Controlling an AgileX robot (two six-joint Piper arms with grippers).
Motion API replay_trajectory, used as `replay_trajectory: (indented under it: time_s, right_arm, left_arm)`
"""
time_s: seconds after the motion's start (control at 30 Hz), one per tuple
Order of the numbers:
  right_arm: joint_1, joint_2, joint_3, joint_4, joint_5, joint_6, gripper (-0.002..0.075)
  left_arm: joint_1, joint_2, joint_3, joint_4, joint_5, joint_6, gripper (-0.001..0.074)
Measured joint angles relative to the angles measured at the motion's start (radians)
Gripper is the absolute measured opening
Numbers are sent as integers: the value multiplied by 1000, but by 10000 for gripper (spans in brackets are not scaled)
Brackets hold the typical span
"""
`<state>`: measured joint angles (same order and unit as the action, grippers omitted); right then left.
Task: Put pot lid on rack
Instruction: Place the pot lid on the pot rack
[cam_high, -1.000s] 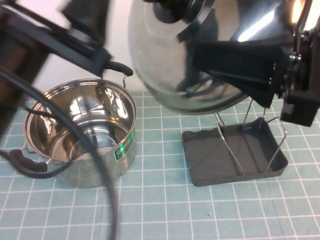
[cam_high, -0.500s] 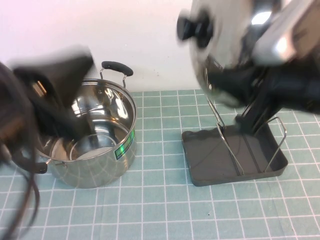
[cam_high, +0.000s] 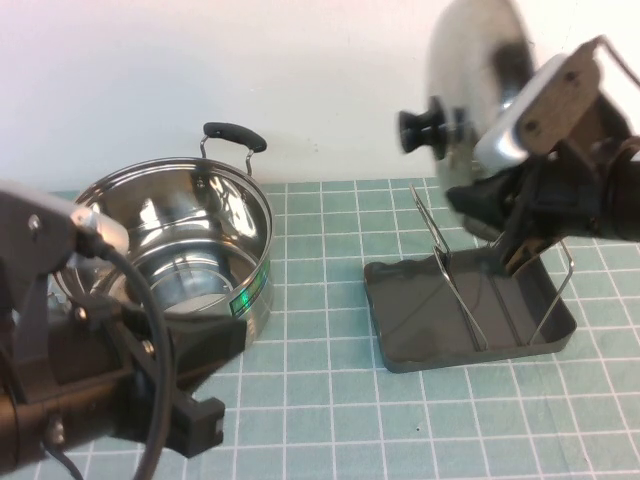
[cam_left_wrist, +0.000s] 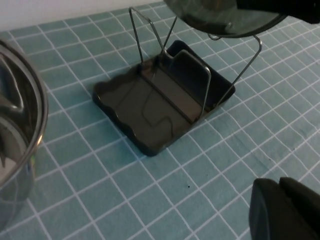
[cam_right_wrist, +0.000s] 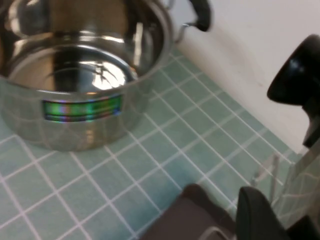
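The pot lid (cam_high: 478, 70), shiny steel with a black knob (cam_high: 425, 130), is held on edge, knob facing left, above the rack's far side. My right gripper (cam_high: 505, 210) is shut on the lid's lower rim. The rack (cam_high: 470, 310), a dark grey tray with upright wire loops, sits on the mat below. In the right wrist view the knob (cam_right_wrist: 297, 80) and one of my fingers (cam_right_wrist: 260, 215) show. My left gripper (cam_high: 195, 420) is low at the front left, shut and empty; its fingers (cam_left_wrist: 285, 210) show in the left wrist view, as do the rack (cam_left_wrist: 165, 100) and the lid's outer side.
The open steel pot (cam_high: 170, 260) with black handles and a green label stands left of the rack; it also shows in the right wrist view (cam_right_wrist: 85, 75). A green grid mat (cam_high: 330, 420) covers the table. A white wall stands behind.
The lid has moved right and turned from facing the camera to standing on edge above the rack. My left arm has dropped back to the front left, away from the pot.
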<state>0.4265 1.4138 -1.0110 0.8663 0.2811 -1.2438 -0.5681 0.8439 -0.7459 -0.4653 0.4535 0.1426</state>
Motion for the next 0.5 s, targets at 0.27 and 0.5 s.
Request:
replay_trajectory:
  time_s: [0.27, 0.5]
  right_arm:
    - [-37, 81, 0, -4, 73, 27, 169]
    - [-37, 170, 0, -39, 86, 21, 169]
  left_arm:
    - [0, 0, 90, -109, -81, 0, -1]
    - [0, 0, 100, -154, -104, 32, -2]
